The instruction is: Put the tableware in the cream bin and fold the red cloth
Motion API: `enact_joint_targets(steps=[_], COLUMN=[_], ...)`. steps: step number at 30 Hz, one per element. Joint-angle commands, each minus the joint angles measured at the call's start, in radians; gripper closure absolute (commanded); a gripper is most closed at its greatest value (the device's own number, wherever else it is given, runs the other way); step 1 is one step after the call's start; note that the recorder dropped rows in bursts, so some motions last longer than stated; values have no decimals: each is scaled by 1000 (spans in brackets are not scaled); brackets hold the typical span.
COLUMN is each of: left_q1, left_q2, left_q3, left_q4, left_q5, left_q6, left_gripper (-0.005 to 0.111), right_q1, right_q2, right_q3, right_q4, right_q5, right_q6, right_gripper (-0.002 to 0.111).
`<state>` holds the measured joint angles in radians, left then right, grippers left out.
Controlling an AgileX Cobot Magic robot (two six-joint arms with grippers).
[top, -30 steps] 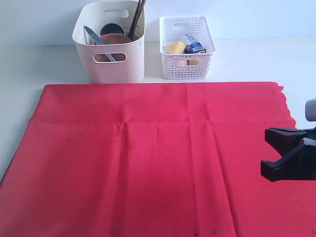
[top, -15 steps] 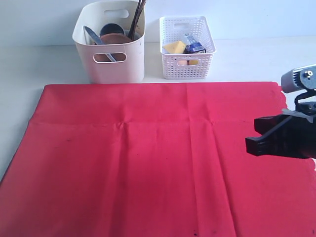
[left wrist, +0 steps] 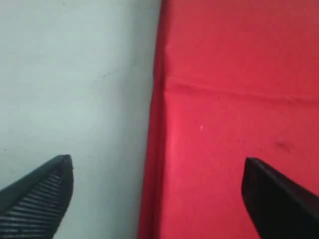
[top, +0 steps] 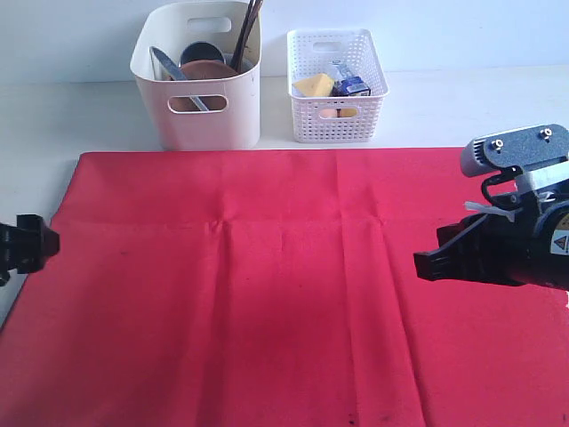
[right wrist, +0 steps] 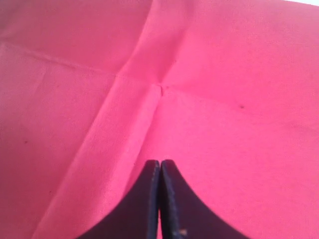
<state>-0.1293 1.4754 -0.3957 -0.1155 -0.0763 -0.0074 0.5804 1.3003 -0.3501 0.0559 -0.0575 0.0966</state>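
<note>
The left pincer gapes wide, empty, straddling the edge of the red cloth. The right pincer is closed, empty, with cloth beneath it.

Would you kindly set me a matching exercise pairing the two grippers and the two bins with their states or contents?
Things:
1. left gripper
2. right gripper
3. cream bin
4. white basket

States:
a. shut
b. holds cheese
c. open
d. holds tableware

Pairs: 1-c, 2-a, 3-d, 4-b
</note>
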Motion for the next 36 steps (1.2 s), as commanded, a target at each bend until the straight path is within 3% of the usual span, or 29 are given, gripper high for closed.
enact_joint_targets(steps=[1, 11, 15, 17, 24, 28, 36], left_q1=[-51, -58, -58, -58, -56, -8, 204], left_q2=[92, 282, 328, 335, 335, 315, 185], left_q3=[-14, -14, -14, -14, -14, -14, -14], left_q4=[2, 8, 89, 143, 192, 190, 190], left_q5=[-93, -280, -296, -299, -294, -268, -190], left_q6=[7, 7, -12, -40, -76, -67, -56], left_gripper=[17, 19, 25, 39, 105, 107, 107], right_q1=[-7, -7, -7, -7, -7, -7, -7], right_q2=[22, 23, 23, 23, 23, 23, 47], right_q3=[-7, -7, -7, -7, -7, -7, -7], right_q4=[-4, -3, -3, -3, -7, -11, -11], right_q5=[-32, -35, -46, -46, -46, -46, -48], right_q6=[4, 4, 4, 4, 4, 1, 1], right_gripper=[108, 108, 108, 108, 108, 108, 108])
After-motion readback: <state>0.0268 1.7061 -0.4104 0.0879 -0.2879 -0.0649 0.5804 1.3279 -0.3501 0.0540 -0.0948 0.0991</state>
